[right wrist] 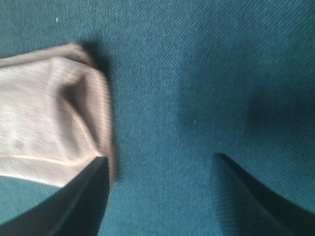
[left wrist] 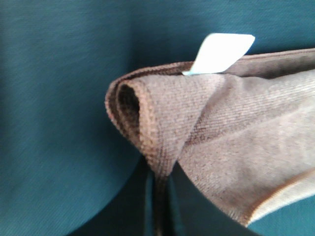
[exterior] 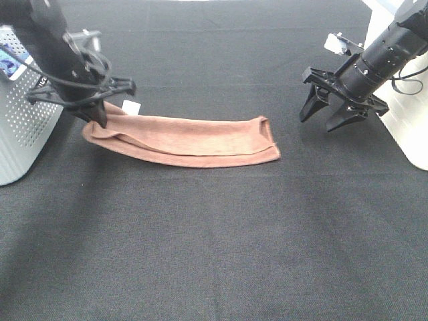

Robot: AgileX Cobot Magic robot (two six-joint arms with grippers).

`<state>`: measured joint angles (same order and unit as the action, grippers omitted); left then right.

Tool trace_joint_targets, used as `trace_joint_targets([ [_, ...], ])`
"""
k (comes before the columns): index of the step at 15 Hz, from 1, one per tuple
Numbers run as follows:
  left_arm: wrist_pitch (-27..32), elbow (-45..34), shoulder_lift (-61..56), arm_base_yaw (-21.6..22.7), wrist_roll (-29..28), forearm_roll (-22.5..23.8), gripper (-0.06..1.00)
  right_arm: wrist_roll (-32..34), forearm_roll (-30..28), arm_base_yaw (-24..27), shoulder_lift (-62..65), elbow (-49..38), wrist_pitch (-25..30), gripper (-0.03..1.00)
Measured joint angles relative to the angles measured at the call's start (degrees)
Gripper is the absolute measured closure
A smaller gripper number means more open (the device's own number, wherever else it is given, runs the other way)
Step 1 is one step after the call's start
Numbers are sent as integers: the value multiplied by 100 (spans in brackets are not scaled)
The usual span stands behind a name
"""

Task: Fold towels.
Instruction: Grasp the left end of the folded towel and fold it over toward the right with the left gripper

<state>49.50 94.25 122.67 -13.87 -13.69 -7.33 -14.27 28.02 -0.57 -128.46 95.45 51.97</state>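
A brown towel (exterior: 190, 138) lies folded into a long strip on the black table, running left to right. My left gripper (exterior: 99, 119) is shut on the towel's left end and holds it slightly lifted. In the left wrist view the pinched towel corner (left wrist: 162, 147) bunches above the closed fingers, with a white care tag (left wrist: 219, 53) sticking out. My right gripper (exterior: 329, 115) is open and empty, hovering above the cloth to the right of the towel's right end. The right wrist view shows that towel end (right wrist: 54, 113) beside one finger (right wrist: 74, 206).
A grey perforated bin (exterior: 20, 127) stands at the left edge behind my left arm. A white container (exterior: 408, 127) stands at the right edge next to my right arm. The black tablecloth (exterior: 214, 241) stretches toward the front.
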Motion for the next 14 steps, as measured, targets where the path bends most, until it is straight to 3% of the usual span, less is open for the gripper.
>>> trace_joint_targets([
  [1,155,103,0,0,-6,-275,93,0,0,0,0,0,0,39],
  [4,92,206,0,-57,413,-1816,93,0,6,0,0,0,6,39],
  [5,-201,206,0,-189,630,-2510,93,0,23,0,0,0,6,39],
  [6,-453,206,0,-304,682,-2802,93,0,23,0,0,0,6,39],
  [11,-894,476,430,-716,705,-3403,93,0,69,0,0,0,6,39],
  [14,-911,1266,1203,-1083,705,-3673,93,0,80,0,0,0,6,39],
])
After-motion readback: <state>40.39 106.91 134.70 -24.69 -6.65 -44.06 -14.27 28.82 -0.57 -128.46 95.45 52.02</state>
